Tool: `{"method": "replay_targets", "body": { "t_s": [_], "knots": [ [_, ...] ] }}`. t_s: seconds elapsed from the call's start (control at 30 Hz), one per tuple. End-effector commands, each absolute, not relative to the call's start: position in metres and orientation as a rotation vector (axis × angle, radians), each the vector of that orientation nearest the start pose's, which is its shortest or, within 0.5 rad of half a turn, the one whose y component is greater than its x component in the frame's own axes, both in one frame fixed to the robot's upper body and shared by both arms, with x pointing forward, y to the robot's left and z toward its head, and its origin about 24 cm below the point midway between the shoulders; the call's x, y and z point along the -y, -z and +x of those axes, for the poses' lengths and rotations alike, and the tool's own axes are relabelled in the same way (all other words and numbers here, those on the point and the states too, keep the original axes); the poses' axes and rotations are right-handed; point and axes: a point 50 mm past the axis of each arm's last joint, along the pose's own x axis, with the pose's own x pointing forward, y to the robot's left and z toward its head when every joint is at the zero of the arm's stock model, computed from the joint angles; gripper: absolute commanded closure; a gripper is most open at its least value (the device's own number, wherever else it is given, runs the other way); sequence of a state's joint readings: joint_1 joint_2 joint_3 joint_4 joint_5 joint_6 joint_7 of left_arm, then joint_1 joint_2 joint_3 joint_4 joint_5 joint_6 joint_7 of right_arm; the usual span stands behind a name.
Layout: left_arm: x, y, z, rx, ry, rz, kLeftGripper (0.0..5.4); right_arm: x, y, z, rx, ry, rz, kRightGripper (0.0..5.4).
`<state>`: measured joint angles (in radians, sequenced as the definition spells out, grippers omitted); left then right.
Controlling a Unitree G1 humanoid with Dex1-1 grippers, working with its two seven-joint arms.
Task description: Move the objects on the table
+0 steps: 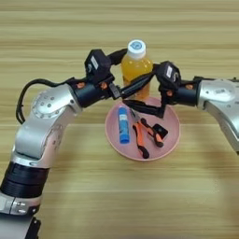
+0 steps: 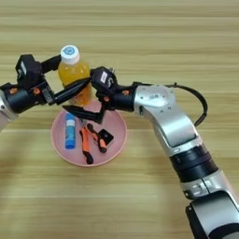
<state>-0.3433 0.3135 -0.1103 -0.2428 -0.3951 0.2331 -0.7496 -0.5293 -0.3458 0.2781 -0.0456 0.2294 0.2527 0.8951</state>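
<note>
- Left end effector reaches in from the left, with its two black fingers on either side of the orange-juice bottle, looks clamped on it. The bottle is upright, white cap on top, just behind the pink plate's far rim.
- Pink plate sits mid-bench. On it, the blue glue stick lies on the left side, its long axis running near to far.
- Next to it, the pliers lie on a slight diagonal, orange-and-black handles toward the near side.
- The black block is just right of the pliers.
- Right end effector comes from the right, fingers spread apart over the plate's far half, holding nothing.
- The right eye view shows more of the right arm; the left eye view shows more of the left arm.
- Bench is light wood, with horizontal grain stripes.
</note>
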Motion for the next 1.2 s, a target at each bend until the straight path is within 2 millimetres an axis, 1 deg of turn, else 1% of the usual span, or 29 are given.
{"method": "replay_targets", "body": {
  "t_s": [0.03,0.1,0.13,0.17,0.33,0.9,0.93,0.97,1.03,1.07,1.2],
  "knots": [
    [-0.106,-0.1649,0.2691,0.312,1.064,0.086,1.85,0.074,-0.1586,0.2953,0.154,-1.248,-0.343,0.8],
    [-0.1061,-0.1635,0.2692,0.307,1.065,0.087,1.85,0.0736,-0.1601,0.2955,0.161,-1.246,-0.34,1.17],
    [-0.1061,-0.1629,0.2694,0.305,1.064,0.087,1.85,0.0734,-0.1608,0.2957,0.164,-1.245,-0.339,1.17],
    [-0.1061,-0.1623,0.2696,0.303,1.064,0.087,1.85,0.0732,-0.1613,0.2959,0.167,-1.244,-0.338,1.38],
    [-0.1068,-0.1597,0.2714,0.294,1.057,0.097,1.85,0.0726,-0.1652,0.2949,0.183,-1.246,-0.336,1.91],
    [-0.1093,-0.1556,0.2732,0.305,1.039,0.113,1.85,0.0735,-0.1632,0.293,0.179,-1.247,-0.31,1.94],
    [-0.1095,-0.1557,0.2728,0.308,1.039,0.112,1.56,0.0738,-0.163,0.293,0.178,-1.245,-0.307,1.94],
    [-0.1097,-0.1561,0.2723,0.313,1.04,0.108,1.44,0.0739,-0.1629,0.2931,0.178,-1.243,-0.304,1.94],
    [-0.1097,-0.1576,0.2708,0.326,1.051,0.099,1.32,0.0742,-0.1629,0.2932,0.178,-1.239,-0.297,1.94],
    [-0.1097,-0.1583,0.2705,0.332,1.053,0.097,1.14,0.0744,-0.1628,0.2935,0.178,-1.237,-0.293,1.94],
    [-0.1107,-0.1608,0.2703,0.356,1.048,0.09,0.8,0.0753,-0.1619,0.2946,0.177,-1.228,-0.284,1.94]
  ]
}}
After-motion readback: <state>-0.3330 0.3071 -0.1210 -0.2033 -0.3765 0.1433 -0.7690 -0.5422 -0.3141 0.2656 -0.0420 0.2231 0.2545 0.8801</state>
